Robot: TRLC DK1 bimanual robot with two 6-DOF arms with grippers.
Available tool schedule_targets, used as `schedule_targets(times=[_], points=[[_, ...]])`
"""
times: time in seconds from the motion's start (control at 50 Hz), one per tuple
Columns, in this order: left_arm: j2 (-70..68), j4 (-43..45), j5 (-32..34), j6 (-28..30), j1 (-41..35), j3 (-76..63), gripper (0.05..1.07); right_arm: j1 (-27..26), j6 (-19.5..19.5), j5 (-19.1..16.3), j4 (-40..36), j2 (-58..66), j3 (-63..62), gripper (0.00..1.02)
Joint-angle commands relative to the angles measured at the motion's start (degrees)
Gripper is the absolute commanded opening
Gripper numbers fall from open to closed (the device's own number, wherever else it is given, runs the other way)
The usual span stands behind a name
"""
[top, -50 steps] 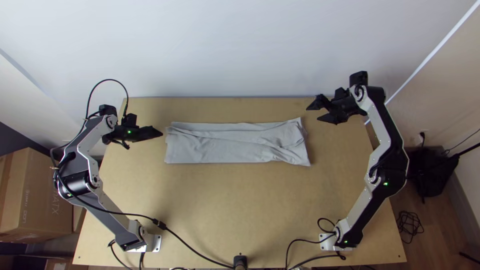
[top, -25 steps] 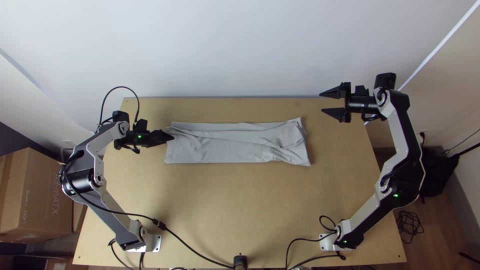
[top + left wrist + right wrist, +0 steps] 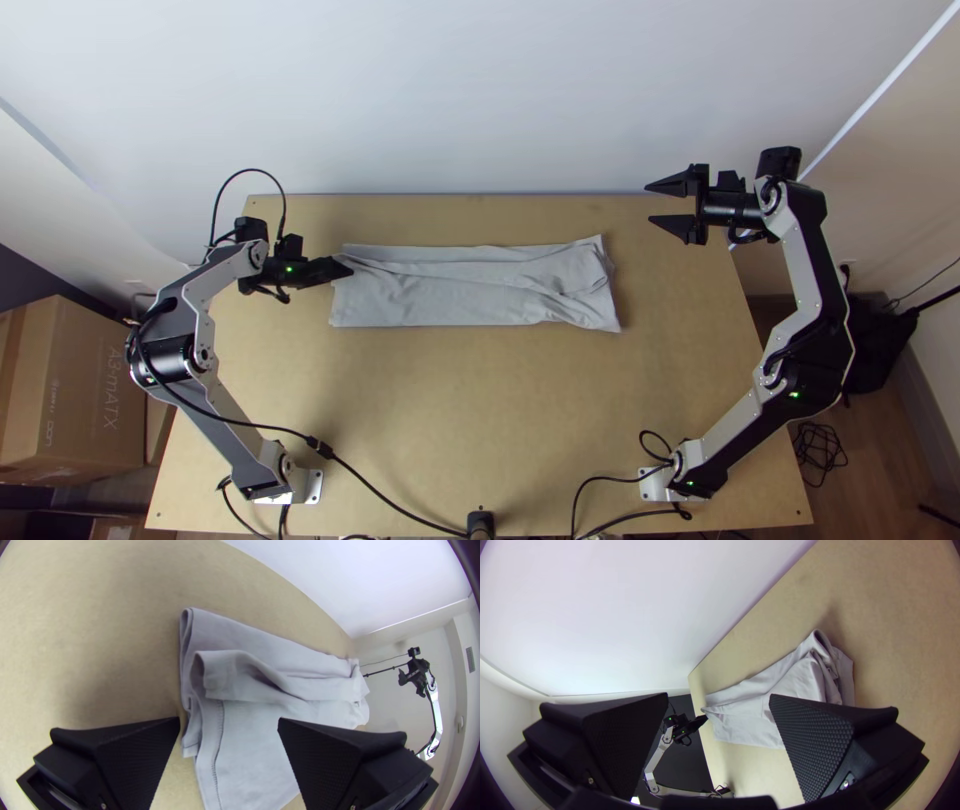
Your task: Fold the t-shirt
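Note:
The grey t-shirt (image 3: 450,295) lies folded into a long flat strip across the table's far half, layered and wrinkled towards its right end. At the strip's left end is my left gripper (image 3: 345,268). In the left wrist view that gripper (image 3: 229,722) stands open, one finger over the edge of the folded t-shirt (image 3: 250,750) and the other beside it. Beyond the strip's right end and apart from it, my right gripper (image 3: 652,203) is open. In the right wrist view the open right gripper (image 3: 719,697) has the t-shirt (image 3: 750,715) farther off beyond its fingers.
Bare wooden table (image 3: 480,420) shows in front of the strip. A pale wall (image 3: 480,100) rises behind the far edge. A black cable (image 3: 385,500) runs along the near left. Cardboard boxes (image 3: 80,390) stand beside the table at the left.
My left gripper has moved right, from off the strip's left end up to it. The right gripper has drawn off to the right, away from the t-shirt. The cloth lies as before.

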Motion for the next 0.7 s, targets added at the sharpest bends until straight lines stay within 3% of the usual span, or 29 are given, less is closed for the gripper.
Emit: schedule_targets(times=[0.0, 0.24, 0.3, 0.34, 0.46, 0.68], points=[[2.39, 0.61, -1.27, -2.25, -1.67, -0.03, 1.0, 0.58, 1.35, -0.7, 0.55, -1.62, -1.61, 0.93], [2.74, 2.64, -5.13, -3.66, -5.72, 0.06, 1.0, 0.58, 1.35, -0.52, 0.9, -1.8, -2.04, 0.93], [2.74, 3.51, -6.28, -4.45, -6.33, 0.06, 0.88, 0.58, 1.26, -0.44, 1.08, -1.97, -2.4, 0.93], [2.74, 3.78, -6.54, -4.45, -6.68, -0.03, 0.74, 0.58, 1.26, -0.44, 1.17, -2.06, -2.57, 0.93], [2.83, 5.1, -8.12, -5.16, -6.42, -0.12, 0.07, 0.49, 1.26, -0.44, 1.69, -2.68, -3.54, 0.93], [1.16, 3.16, -8.21, -2.52, -0.62, -0.29, 0.08, 0.31, 1.0, -0.35, 2.4, -3.56, -5.03, 0.93]])
